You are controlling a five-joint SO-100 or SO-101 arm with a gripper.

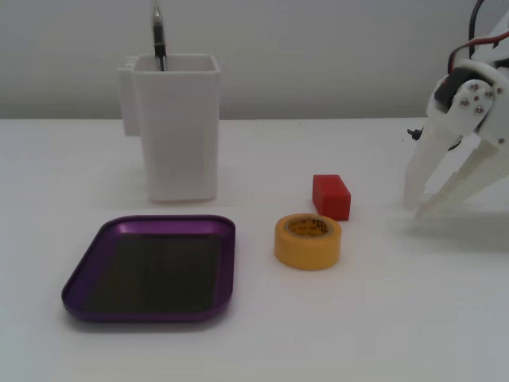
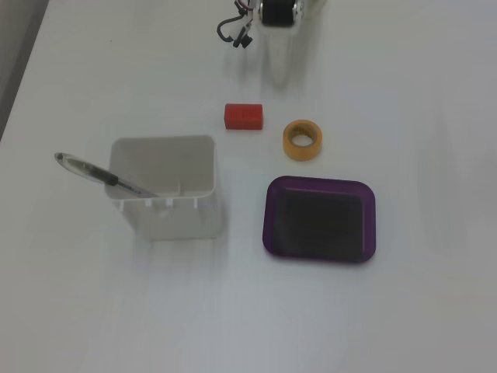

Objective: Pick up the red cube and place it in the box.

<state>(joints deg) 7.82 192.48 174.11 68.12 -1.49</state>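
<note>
The red cube point(image 1: 331, 196) point(image 2: 244, 116) lies on the white table, free of any grip. The box point(image 1: 159, 220) point(image 2: 320, 182), a shallow purple tray with a dark bottom, sits with nothing in it, left of the cube in a fixed view and below-right of it in the other. My gripper point(image 1: 413, 209) point(image 2: 281, 78) hangs at the right edge of a fixed view, fingertips down near the table and close together, holding nothing. It stands about a hand's width from the cube, apart from it.
A yellow tape roll point(image 1: 306, 251) point(image 2: 287, 141) rests just in front of the cube, between it and the box. A tall white square container point(image 1: 181, 135) point(image 2: 175, 221) with a pen point(image 1: 158, 36) point(image 2: 85, 169) stands behind the box.
</note>
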